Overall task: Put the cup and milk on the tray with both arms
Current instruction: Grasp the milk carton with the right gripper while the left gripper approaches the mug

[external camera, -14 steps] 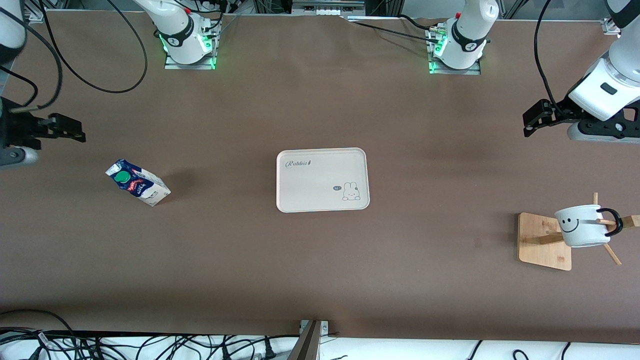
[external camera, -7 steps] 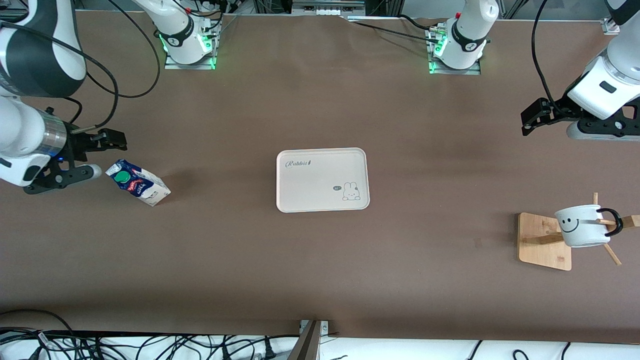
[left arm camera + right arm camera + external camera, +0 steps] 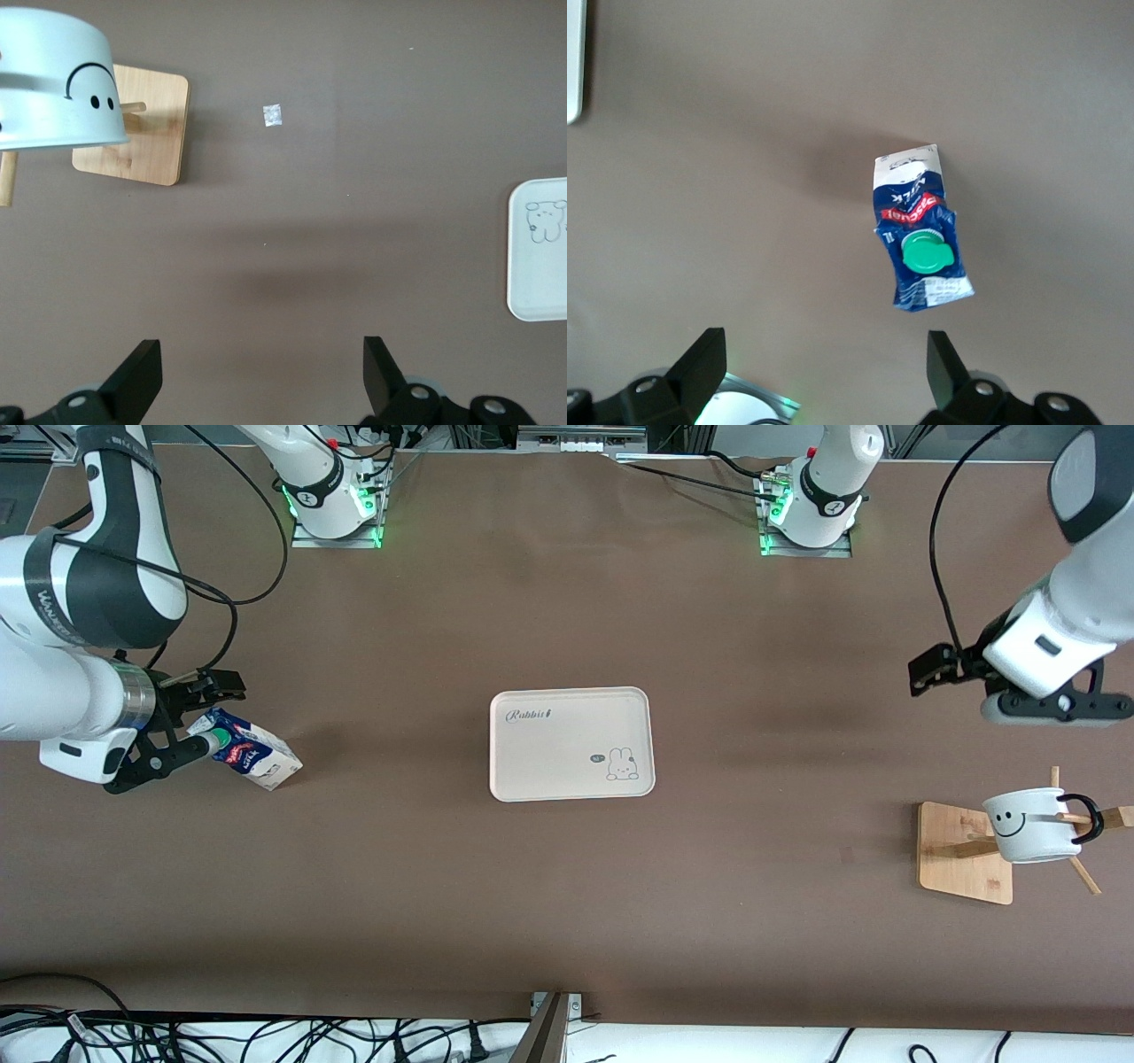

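Observation:
The milk [image 3: 252,751] lies on its side toward the right arm's end of the table, green cap up. My right gripper [image 3: 217,716] is open and empty over the carton's cap end. In the right wrist view the milk [image 3: 921,239] lies ahead of the open gripper [image 3: 824,367], not between the jaws. The cup [image 3: 1032,824] hangs on a wooden peg stand [image 3: 961,855] toward the left arm's end. My left gripper [image 3: 955,689] is open and empty, over bare table beside the stand. The left wrist view shows the cup [image 3: 53,88] and the gripper [image 3: 261,376]. The tray [image 3: 571,744] lies mid-table, bare.
The two arm bases [image 3: 332,500] [image 3: 811,505] stand along the table's edge farthest from the front camera. Cables [image 3: 266,1036] lie off the table's edge nearest that camera. A small pale scrap [image 3: 272,115] lies on the table near the stand [image 3: 133,124].
My right arm has swung in from the table's end, bringing its open gripper to the milk's cap end. My left gripper has shifted slightly toward the tray and lower. Milk, cup and tray have not moved.

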You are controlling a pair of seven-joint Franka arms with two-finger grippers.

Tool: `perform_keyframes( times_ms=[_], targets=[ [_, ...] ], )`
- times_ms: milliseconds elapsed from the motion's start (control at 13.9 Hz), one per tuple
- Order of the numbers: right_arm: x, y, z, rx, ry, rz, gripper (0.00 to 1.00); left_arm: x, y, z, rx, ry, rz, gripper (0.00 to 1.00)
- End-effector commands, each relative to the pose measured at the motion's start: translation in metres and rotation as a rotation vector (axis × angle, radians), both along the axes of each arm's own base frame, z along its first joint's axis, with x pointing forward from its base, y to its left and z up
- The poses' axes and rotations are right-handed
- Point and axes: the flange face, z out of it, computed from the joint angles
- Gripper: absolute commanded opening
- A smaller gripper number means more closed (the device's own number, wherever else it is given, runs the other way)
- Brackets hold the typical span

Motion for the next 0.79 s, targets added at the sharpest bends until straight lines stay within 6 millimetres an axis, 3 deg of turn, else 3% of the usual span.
perform_keyframes(
  times_ms=[0,215,359,718],
  targets=[
    [0.007,-0.031,-0.010,0.059,0.003,0.110,1.00,0.003,0.022,-0.005,-0.009,0.000,0.161,1.00],
    [0.011,-0.036,-0.027,0.081,0.030,0.226,1.00,-0.003,0.024,-0.013,-0.005,-0.033,0.306,1.00],
    [0.016,-0.039,-0.033,0.088,0.018,0.275,1.00,-0.008,0.046,-0.027,-0.019,-0.110,0.345,1.00],
    [0.029,-0.065,-0.061,0.128,-0.007,0.358,1.00,-0.012,0.069,-0.067,-0.051,-0.383,0.367,1.00]
  ],
)
